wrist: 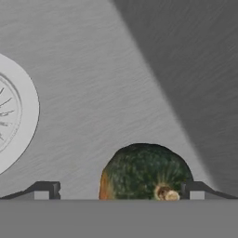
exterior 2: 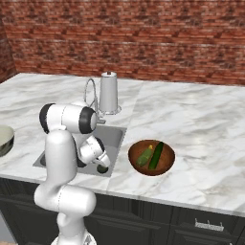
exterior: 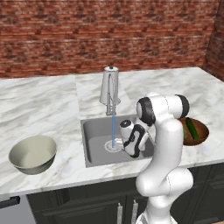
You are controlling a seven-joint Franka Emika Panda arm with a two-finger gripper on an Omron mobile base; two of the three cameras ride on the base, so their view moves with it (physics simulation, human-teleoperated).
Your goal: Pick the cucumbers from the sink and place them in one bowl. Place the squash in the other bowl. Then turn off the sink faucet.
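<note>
Gripper [wrist: 118, 193] wide apart low in sink [exterior: 94, 131], fingertips flanking squash [wrist: 145, 172].

Water runs from the sink faucet [exterior: 110, 89] into the sink [exterior: 97, 133], the arm's wrist lowered inside the basin.

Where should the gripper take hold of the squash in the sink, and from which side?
Across its round middle, from above. The squash lies on the flat sink floor, stem toward the camera, and the open gripper already straddles it, so closing straight on likely works.
</note>
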